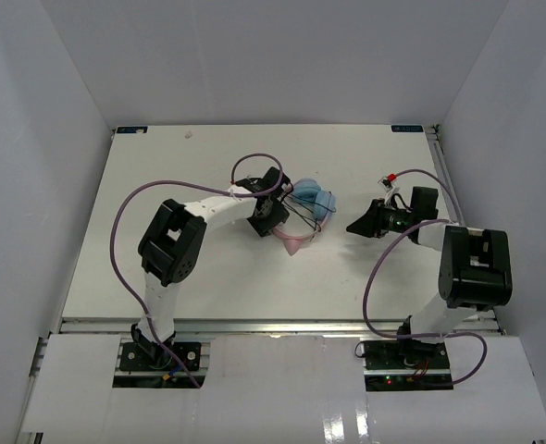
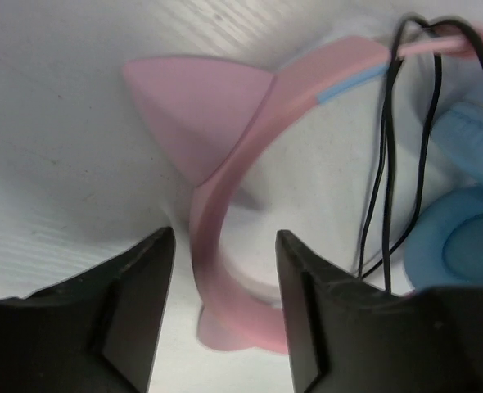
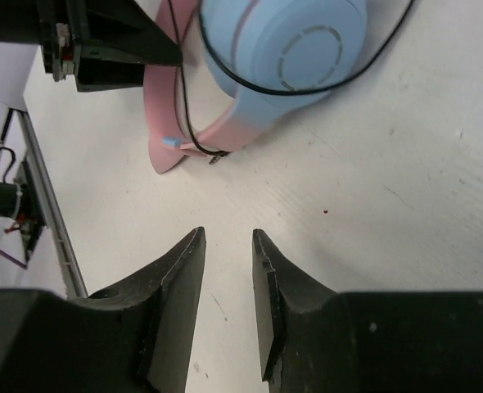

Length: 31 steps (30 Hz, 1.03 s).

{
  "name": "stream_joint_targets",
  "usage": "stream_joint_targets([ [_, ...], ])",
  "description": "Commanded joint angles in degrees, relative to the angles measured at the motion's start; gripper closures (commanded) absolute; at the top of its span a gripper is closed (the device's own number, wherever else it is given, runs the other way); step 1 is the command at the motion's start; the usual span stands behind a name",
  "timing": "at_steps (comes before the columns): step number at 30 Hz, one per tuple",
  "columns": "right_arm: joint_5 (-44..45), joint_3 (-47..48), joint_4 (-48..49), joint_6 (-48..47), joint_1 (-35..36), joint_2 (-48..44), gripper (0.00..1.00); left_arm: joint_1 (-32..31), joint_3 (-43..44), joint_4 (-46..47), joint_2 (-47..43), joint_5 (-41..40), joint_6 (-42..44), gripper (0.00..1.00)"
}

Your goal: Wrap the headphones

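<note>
Looking at the top view: headphones point(image 1: 312, 205) sit on the white table point(image 1: 162, 166), roughly mid-table, between the two arms. Ear cups are stacked/folded together at the far end, pink band trailing toward the near edge.

Left gripper point(image 1: 275, 205) is right at the headphones' left side. In the left wrist view its jaws are apart point(image 2: 225, 246), and the pink headband point(image 2: 323, 78) curves down through the gap. There is a sliver of white table on each side of the band, so it is not clamped. Can't tell whether either finger brushes it. A cat-ear tab point(image 2: 200, 106) sticks off the band just ahead of the fingers. Thin black cable point(image 2: 379, 164) hangs in several strands across the band to the right of the gap, next to a blue ear cup point(image 2: 462, 237).

Right gripper point(image 1: 354, 225) is near the headphones' right side, not touching. In the right wrist view its jaws are slightly apart point(image 3: 227, 237), with a narrow gap and only bare table between them. Ahead of it, the upper ear cup point(image 3: 295, 49) has the cable looped around its rim, loose, with slack lying on the table.
</note>
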Motion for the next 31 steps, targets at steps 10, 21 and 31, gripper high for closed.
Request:
stream_joint_targets([
  [10,10.8,2.6,-26.1,-25.2,0.3,-29.2,0.07,0.1,-4.4,0.2,-15.2,3.2,25.9,0.09],
  [21,37.5,-6.2,-16.5,-5.3,0.3,-49.5,0.10,0.5,-49.8,39.8,-57.0,21.5,40.5,0.02],
  [31,41.0,-7.4,-15.9,-3.5,0.3,-50.0,0.10,0.7,-63.4,47.4,-74.0,26.3,40.4,0.02],
])
